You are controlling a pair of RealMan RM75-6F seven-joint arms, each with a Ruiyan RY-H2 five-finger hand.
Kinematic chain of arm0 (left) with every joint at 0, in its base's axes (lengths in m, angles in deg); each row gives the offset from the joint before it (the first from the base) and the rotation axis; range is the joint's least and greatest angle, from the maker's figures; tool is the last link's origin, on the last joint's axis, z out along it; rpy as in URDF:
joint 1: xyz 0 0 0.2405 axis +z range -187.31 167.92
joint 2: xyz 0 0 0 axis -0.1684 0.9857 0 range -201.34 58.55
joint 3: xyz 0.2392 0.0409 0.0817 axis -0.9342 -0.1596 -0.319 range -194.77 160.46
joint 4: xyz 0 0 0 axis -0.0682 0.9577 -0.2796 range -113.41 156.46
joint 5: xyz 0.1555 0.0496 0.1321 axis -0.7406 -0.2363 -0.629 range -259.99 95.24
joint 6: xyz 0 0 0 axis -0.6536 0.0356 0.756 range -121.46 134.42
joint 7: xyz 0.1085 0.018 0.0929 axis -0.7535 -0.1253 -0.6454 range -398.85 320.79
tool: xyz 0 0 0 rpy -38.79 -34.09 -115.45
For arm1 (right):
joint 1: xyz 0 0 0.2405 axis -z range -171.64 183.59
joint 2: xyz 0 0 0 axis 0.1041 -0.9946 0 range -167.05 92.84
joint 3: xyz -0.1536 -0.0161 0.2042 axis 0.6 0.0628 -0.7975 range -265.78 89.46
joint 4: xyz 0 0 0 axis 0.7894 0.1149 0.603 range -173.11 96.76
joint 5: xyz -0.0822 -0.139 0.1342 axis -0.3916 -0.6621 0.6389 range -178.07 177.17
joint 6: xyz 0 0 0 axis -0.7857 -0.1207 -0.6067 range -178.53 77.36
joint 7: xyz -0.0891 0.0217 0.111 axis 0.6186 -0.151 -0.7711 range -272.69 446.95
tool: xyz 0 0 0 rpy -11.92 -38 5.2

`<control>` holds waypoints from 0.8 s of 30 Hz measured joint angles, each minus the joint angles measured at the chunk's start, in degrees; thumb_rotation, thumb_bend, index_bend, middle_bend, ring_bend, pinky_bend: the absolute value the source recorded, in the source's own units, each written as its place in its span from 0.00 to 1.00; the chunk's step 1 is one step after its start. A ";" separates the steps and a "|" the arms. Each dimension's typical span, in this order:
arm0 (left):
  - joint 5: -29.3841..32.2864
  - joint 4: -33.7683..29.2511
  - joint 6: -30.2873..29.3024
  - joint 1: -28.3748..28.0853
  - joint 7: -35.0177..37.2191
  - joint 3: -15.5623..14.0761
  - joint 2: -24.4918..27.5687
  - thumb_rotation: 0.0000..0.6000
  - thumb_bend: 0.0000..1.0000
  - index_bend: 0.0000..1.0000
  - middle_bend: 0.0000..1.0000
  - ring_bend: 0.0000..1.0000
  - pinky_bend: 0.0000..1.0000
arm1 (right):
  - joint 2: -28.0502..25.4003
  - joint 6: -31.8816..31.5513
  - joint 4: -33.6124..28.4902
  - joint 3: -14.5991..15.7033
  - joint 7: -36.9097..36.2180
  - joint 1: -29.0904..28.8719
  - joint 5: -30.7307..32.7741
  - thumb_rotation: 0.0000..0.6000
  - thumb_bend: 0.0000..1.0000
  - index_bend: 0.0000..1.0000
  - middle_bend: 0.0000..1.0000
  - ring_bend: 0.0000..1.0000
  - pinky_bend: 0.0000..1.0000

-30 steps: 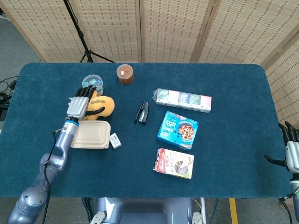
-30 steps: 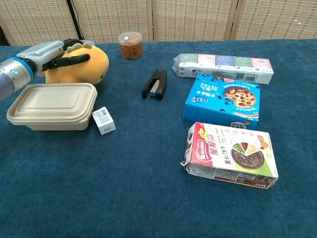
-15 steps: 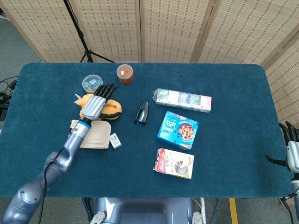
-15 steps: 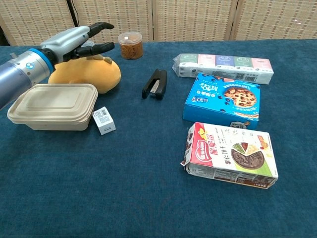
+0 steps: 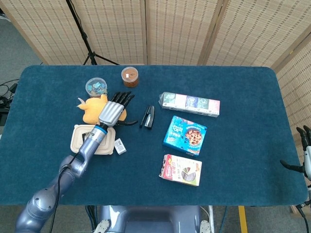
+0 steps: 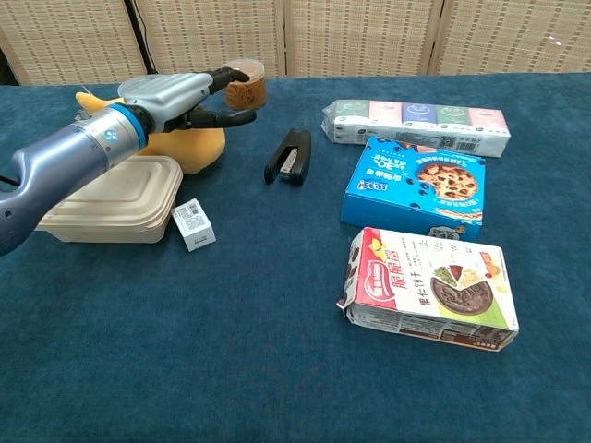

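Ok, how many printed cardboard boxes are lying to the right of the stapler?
3: long pastel box farthest back, blue cookie box in the middle, red-and-white box nearest the front edge. None look hidden.

A black stapler (image 5: 148,117) lies mid-table, with a tissue pack (image 5: 190,104), blue cookie box (image 5: 184,135) and snack box (image 5: 181,170) to its right, a brown-lidded jar (image 5: 130,76) behind.
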 measured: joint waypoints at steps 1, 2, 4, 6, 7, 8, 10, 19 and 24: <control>0.07 0.79 0.69 0.01 0.17 -0.06 -0.35 0.00 0.00 0.00 0.00 0.00 0.00 | -0.02 0.14 0.01 0.02 -0.01 -0.03 0.02 1.00 0.00 0.00 0.00 0.00 0.00; 0.10 1.36 1.14 0.05 0.31 -0.12 -0.58 0.00 0.00 0.00 0.00 0.00 0.00 | -0.03 0.27 0.02 0.06 0.01 -0.06 0.03 1.00 0.00 0.00 0.00 0.00 0.00; 0.19 2.48 2.17 0.19 0.70 -0.26 -0.98 0.00 0.00 0.00 0.00 0.00 0.00 | -0.04 0.49 0.00 0.14 0.13 -0.17 0.00 1.00 0.00 0.00 0.00 0.00 0.00; 0.29 3.36 3.03 0.38 1.24 -0.37 -1.17 0.00 0.00 0.00 0.00 0.00 0.00 | -0.05 0.54 -0.08 0.16 0.14 -0.20 -0.03 1.00 0.00 0.00 0.00 0.00 0.00; 0.31 3.68 3.30 0.46 1.42 -0.42 -1.21 0.00 0.00 0.00 0.00 0.00 0.00 | -0.07 0.58 -0.10 0.17 0.14 -0.21 -0.02 1.00 0.00 0.00 0.00 0.00 0.00; 0.32 4.03 3.53 0.56 1.58 -0.48 -1.23 0.00 0.00 0.00 0.00 0.00 0.00 | -0.07 0.60 -0.11 0.18 0.14 -0.21 -0.01 1.00 0.00 0.00 0.00 0.00 0.00; 0.24 4.82 3.88 0.86 1.82 -0.71 -1.26 0.00 0.00 0.00 0.00 0.00 0.00 | -0.14 0.78 -0.21 0.20 -0.03 -0.21 0.04 1.00 0.00 0.00 0.00 0.00 0.00; -0.06 7.15 4.70 3.04 3.93 -1.56 -0.29 0.00 0.00 0.00 0.00 0.00 0.00 | -0.32 1.68 -0.50 0.40 -0.20 -0.40 0.19 1.00 0.00 0.00 0.00 0.00 0.00; 0.05 7.91 4.56 3.93 4.97 -1.61 0.58 0.00 0.00 0.00 0.00 0.00 0.00 | -0.22 2.12 -0.59 0.57 0.06 -0.61 0.20 1.00 0.00 0.00 0.00 0.00 0.00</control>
